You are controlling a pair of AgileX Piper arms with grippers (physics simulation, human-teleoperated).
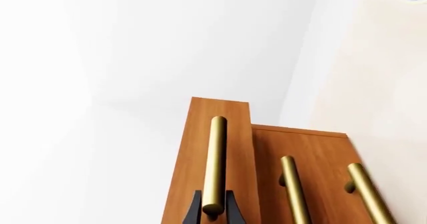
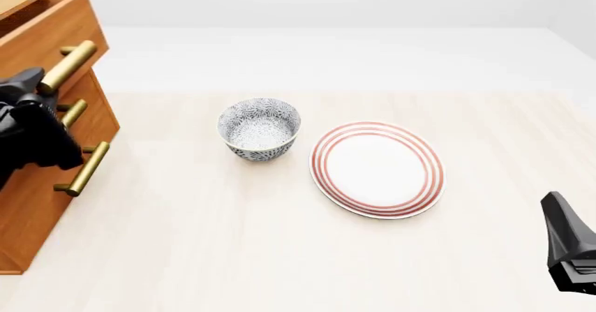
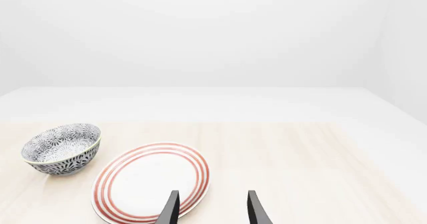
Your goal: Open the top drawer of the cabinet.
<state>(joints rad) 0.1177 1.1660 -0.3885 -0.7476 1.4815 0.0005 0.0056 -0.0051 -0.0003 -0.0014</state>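
Jaws of the left gripper (image 1: 213, 208) pinched the brass handle (image 1: 215, 161) of the top drawer (image 2: 51, 29), which already stood proud of the two lower drawers of the cabinet (image 2: 33, 218) at the worktop's (image 2: 279, 256) left edge. The right gripper (image 3: 210, 208) hung idle, jaws spread, near the striped plate (image 2: 377, 169). By my judgement the pull was in hand; next called for drawing straight outward, grip kept firm.

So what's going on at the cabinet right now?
The left end effector has its fingers on either side of the brass handle of the top drawer. That drawer already sticks out past the two lower drawers of the cabinet. The right end effector hangs open above the table near the striped plate, holding nothing. The patterned bowl sits untouched beside the plate.
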